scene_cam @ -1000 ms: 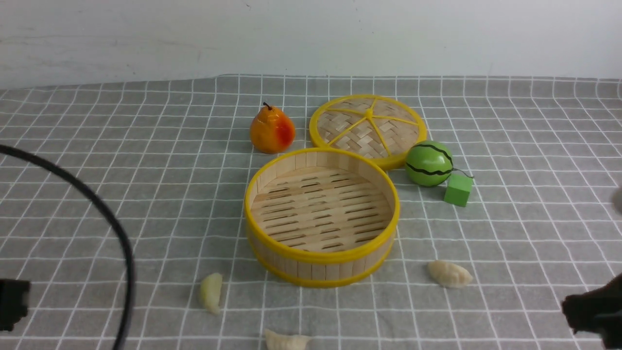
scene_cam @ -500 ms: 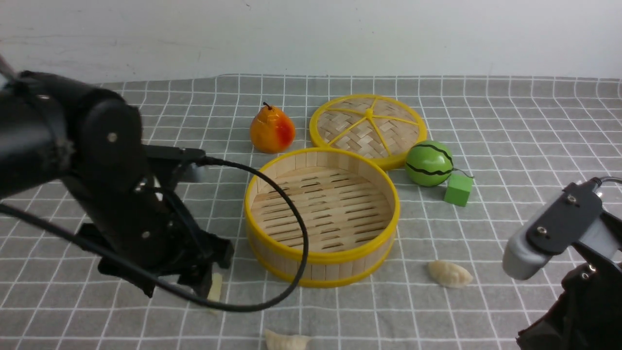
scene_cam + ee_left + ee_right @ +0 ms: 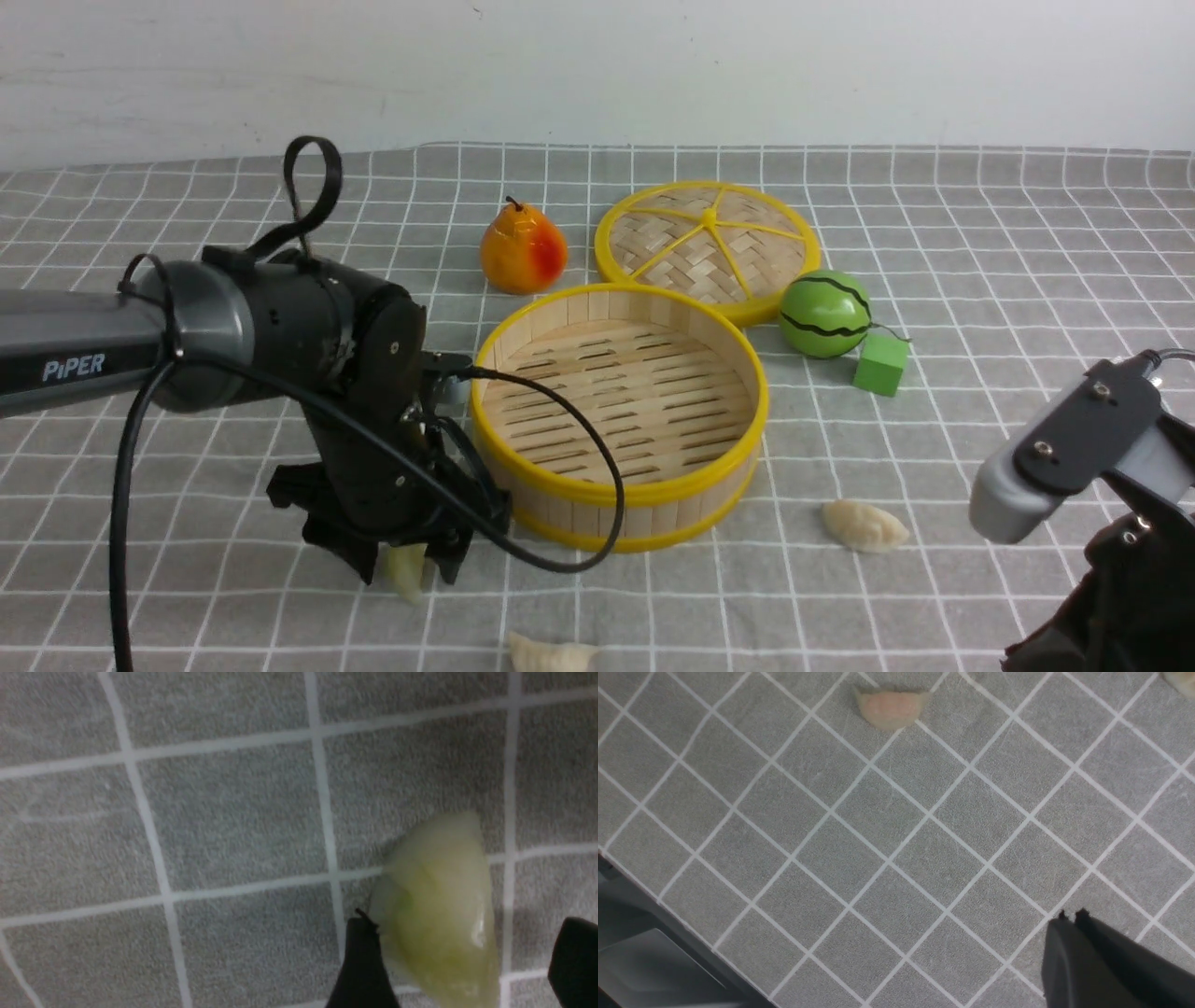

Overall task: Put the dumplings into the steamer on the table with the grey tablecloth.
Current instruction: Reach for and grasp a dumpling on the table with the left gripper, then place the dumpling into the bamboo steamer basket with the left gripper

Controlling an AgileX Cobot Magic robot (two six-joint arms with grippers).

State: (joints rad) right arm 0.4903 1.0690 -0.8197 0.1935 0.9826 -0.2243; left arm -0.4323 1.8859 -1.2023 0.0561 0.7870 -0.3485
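The left tool (image 3: 407,571) is reaching down to the grey tablecloth (image 3: 980,280), close in front of the steamer's left side. Its two fingers (image 3: 364,970) are standing apart with a greenish dumpling (image 3: 403,564) lying on the cloth between them. In the left wrist view, one finger is sitting right against the dumpling and the other is sitting clear of it. Another dumpling (image 3: 551,655) is lying well in from the near edge of the worktop (image 3: 140,233). The right tool (image 3: 1070,915) is hanging over bare cloth at the near right, with its fingers pressed together and gripping nothing. A pinkish dumpling (image 3: 891,707) is lying well apart from its tips. A bit further out, a pale dumpling (image 3: 864,525) is lying just to the right of the steamer (image 3: 597,513). The steamer is sitting in the middle of the cloth, and all three dumplings in the front view are lying outside it. Behind it on the right, a green striped ball (image 3: 825,315) is sitting beside a green block (image 3: 879,364). Furthest back, a woven lid (image 3: 707,245) is lying flat and touching the steamer's far rim. An orange pear (image 3: 523,250) is standing to its left.
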